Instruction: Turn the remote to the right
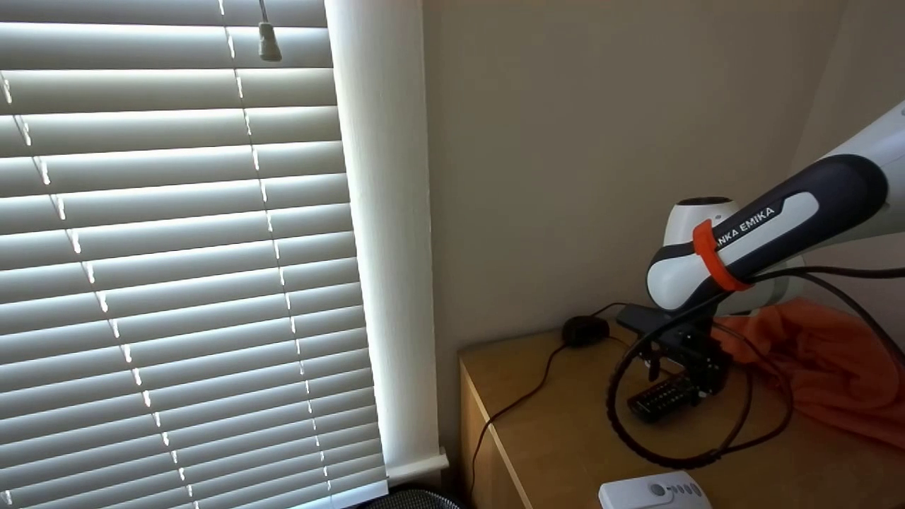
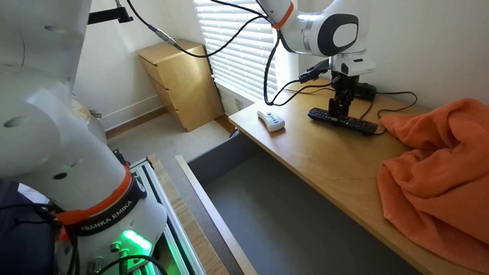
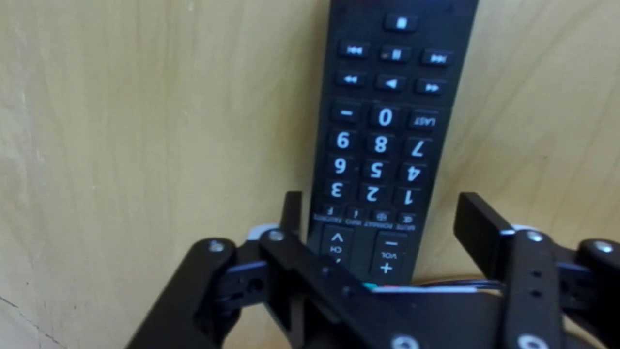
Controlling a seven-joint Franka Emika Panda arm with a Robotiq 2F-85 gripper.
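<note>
The remote (image 3: 382, 131) is a slim black bar with several number buttons. It lies flat on the wooden tabletop and shows in both exterior views (image 1: 654, 400) (image 2: 361, 125). In the wrist view its near end is hidden behind the gripper. My gripper (image 3: 381, 208) is open, pointing down over the remote, with one finger on each side of it. The left finger in the wrist view is close to the remote's edge. The right finger stands clearly apart from it. The gripper also shows over the remote in both exterior views (image 1: 682, 375) (image 2: 338, 110).
A white remote-like object (image 2: 271, 120) lies near the table's edge. An orange cloth (image 2: 439, 172) is heaped on the tabletop (image 2: 328, 164). A black puck with a cable (image 1: 585, 330) sits by the wall. An open drawer (image 2: 275, 198) lies below the table edge. Arm cables (image 1: 615, 417) hang near the gripper.
</note>
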